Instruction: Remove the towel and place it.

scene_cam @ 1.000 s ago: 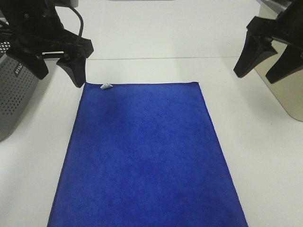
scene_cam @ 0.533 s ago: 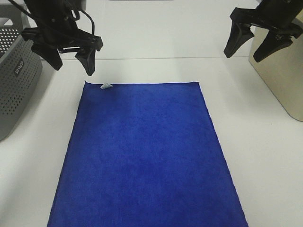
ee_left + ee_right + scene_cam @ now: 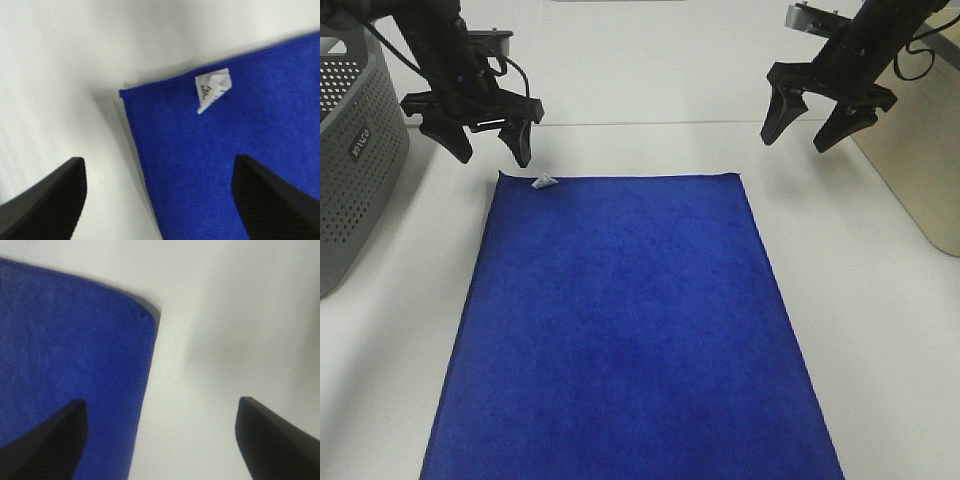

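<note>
From the high camera, the towel (image 3: 630,330) lies flat and smooth on the worktop (image 3: 880,330), out of the basket (image 3: 355,170) standing well to its left. Its near edge runs out of frame. The left hand (image 3: 490,152) hangs just beyond the far-left corner by the tag (image 3: 543,182), and the right hand (image 3: 796,143) just beyond the far-right corner. Both are spread and hold nothing. I judge the removal still to come. For that, the hands must come down and pinch the hem.

The left wrist view alone shows the tag folded over, with faint print. That corner sits between the fingers, untouched.

The right wrist view alone shows the far-right corner's rounded hem: one finger over cloth, the other over bare worktop. Neither wrist view shows the basket.
</note>
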You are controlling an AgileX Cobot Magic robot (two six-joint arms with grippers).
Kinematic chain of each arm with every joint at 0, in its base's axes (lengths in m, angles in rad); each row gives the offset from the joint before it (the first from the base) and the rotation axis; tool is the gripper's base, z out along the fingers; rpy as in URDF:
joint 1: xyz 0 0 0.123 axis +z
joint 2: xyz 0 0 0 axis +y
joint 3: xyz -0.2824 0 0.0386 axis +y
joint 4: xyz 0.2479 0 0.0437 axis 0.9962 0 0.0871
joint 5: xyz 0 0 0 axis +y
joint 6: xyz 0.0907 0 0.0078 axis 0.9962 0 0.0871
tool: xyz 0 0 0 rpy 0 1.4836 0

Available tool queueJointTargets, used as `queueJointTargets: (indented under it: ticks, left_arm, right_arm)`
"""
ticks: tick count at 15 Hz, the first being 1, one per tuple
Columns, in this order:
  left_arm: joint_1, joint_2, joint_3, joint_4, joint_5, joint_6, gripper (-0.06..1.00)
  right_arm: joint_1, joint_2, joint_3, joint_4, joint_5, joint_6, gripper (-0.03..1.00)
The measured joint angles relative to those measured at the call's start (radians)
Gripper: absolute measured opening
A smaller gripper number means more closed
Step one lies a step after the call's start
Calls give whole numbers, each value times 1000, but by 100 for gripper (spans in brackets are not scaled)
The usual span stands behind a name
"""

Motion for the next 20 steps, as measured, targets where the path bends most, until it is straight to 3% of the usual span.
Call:
queueJointTargets:
  ticks: [7,20]
  left_arm:
    - [66,64,-11,-42,4,82,75]
    - [82,130,-27,-82,-8,132,75]
  right_arm:
    - [-1,98,-24,64,0,-67,79]
    - [-1,143,-24,76,-24,-110,79]
